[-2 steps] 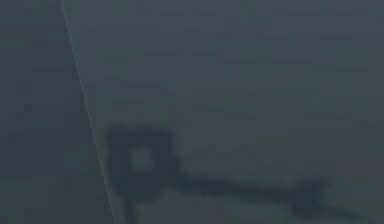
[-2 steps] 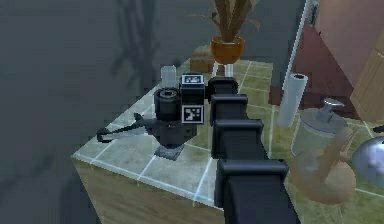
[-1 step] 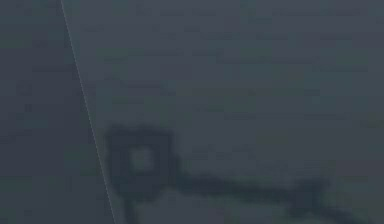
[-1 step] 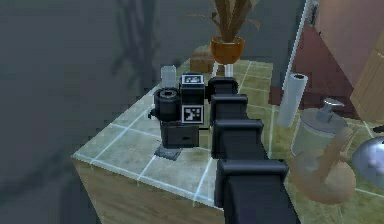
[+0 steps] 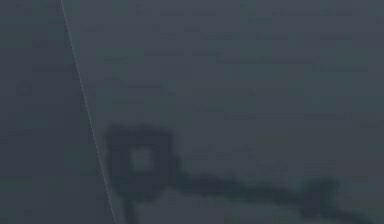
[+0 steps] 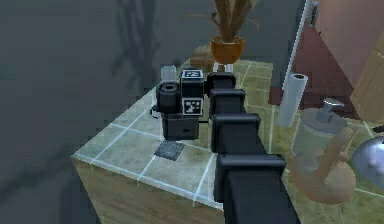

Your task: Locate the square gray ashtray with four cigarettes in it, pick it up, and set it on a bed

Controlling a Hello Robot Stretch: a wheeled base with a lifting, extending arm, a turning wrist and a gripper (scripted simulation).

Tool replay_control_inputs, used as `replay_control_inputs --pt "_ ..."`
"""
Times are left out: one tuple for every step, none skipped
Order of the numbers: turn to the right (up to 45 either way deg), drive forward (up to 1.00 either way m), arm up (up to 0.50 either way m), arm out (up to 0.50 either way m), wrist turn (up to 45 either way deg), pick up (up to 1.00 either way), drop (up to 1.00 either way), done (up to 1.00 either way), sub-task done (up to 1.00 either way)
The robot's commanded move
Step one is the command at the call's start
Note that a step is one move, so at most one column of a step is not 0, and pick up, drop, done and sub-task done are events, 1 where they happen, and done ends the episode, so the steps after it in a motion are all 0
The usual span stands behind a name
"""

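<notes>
Ashtray (image 6: 170, 151), square, gray, flat on glossy tiled countertop (image 6: 118, 150), pincer (image 6: 160, 108) near

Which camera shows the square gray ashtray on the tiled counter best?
Arm side view: the square gray ashtray lies flat on the tiled counter, contents too small to tell. The forward view faces a grey wall.
</notes>
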Motion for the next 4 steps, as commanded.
replay_control_inputs --pt "0.0 0.00 -0.16 0.00 0.0 0.00 0.00 0.00 0.00" --pt "0.0 0.00 0.00 0.00 0.0 1.00 0.00 0.00 0.00" --pt "0.0 0.00 0.10 0.00 0.0 0.00 0.00 0.00 0.00" --pt "0.0 0.00 0.06 0.00 0.0 0.00 0.00 0.00 0.00"
